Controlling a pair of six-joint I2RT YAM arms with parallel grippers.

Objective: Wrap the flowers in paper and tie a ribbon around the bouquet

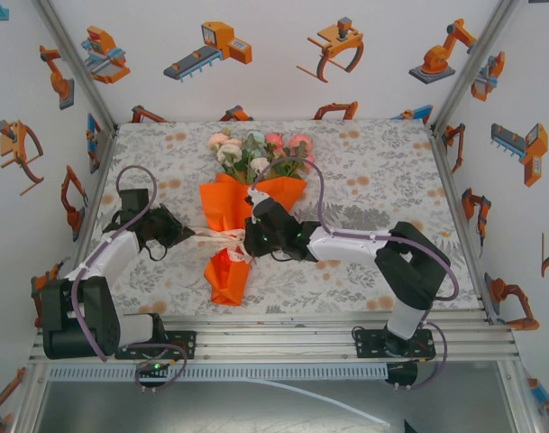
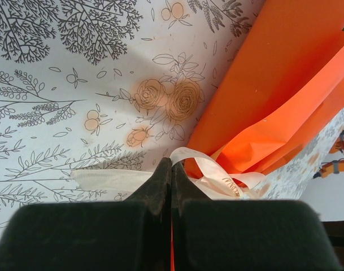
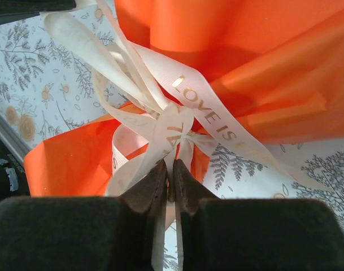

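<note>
The bouquet [image 1: 247, 203] lies mid-table, roses toward twelve o'clock; at its waist the left gripper [image 1: 193, 238], at nine, and the right gripper [image 1: 249, 240], at three, each pinch the ribbon [image 1: 218, 241]; uneven pulling could slip the knot or crumple the paper [image 1: 227, 275].

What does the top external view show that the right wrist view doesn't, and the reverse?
Top external, not right wrist: the flowers at the wide end of the orange paper, and the left pincer at the ribbon. Right wrist, not top external: gold lettering reading LOVE IS on the ribbon, and a strand running between the closed fingers of the right pincer. Both: the orange paper, the ribbon gathered at its waist, the printed tablecloth.
</note>
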